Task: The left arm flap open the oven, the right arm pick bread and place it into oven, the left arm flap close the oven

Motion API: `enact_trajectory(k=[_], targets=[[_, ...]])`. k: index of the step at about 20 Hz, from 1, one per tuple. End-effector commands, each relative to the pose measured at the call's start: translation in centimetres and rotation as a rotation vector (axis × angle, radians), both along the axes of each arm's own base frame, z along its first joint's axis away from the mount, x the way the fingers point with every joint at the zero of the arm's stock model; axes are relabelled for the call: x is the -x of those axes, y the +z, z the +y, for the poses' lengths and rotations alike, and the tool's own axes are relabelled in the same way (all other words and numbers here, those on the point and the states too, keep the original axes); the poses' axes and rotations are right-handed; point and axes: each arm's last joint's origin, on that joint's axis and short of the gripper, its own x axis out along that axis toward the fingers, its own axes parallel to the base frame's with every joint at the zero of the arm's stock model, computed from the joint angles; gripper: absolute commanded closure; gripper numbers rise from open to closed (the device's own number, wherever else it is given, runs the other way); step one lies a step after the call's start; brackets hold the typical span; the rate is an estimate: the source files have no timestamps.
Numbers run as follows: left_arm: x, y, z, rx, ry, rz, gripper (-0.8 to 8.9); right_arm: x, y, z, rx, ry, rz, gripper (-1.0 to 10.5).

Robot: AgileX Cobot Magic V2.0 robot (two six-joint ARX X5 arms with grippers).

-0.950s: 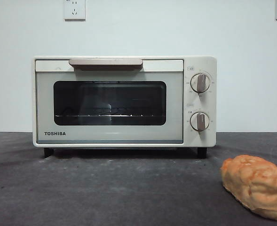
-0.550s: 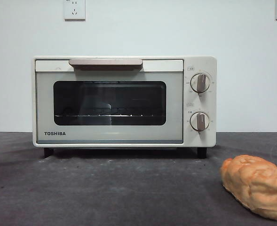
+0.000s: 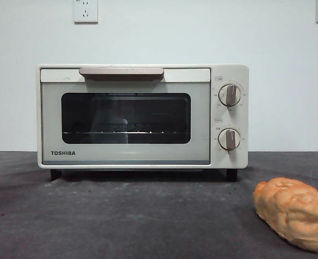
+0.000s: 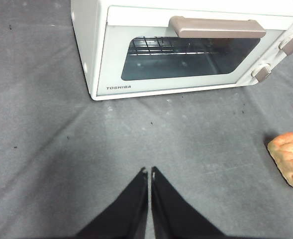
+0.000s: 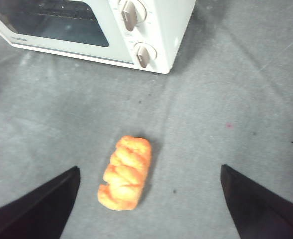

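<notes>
The cream-white TOSHIBA oven (image 3: 142,116) stands at the back of the dark table with its door shut and its beige bar handle (image 3: 121,72) on top. It also shows in the left wrist view (image 4: 186,50) and the right wrist view (image 5: 91,30). The golden-orange bread (image 3: 293,213) lies on the table at the front right, and shows in the right wrist view (image 5: 126,173) and the left wrist view (image 4: 288,158). My left gripper (image 4: 149,173) is shut and empty, above the table in front of the oven. My right gripper (image 5: 150,174) is open wide above the bread.
The oven has two round knobs (image 3: 229,95) on its right side. White wall sockets (image 3: 86,11) sit on the wall behind. The grey table (image 3: 148,216) stretches in front of the oven. Neither arm shows in the front view.
</notes>
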Motion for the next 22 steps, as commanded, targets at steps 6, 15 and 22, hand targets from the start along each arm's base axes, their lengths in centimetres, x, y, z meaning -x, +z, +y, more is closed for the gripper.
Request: enact_trajectory(k=[6, 15, 22], targets=[[0.0, 0.5, 0.0, -0.005, -0.013, -0.022, 7.97, -0.9, -2.6, 0.7, -0.103, 0.006, 0.11, 4.9], [0.0, 0.5, 0.0, -0.005, -0.013, -0.022, 7.97, -3.6, -10.5, 4.4, -0.183, 0.024, 0.238, 4.9], [0.1, 0.5, 0.0, -0.006, -0.013, -0.018, 7.97, -5.6, -13.2, 8.6, -0.006, 0.002, 0.235, 4.9]])
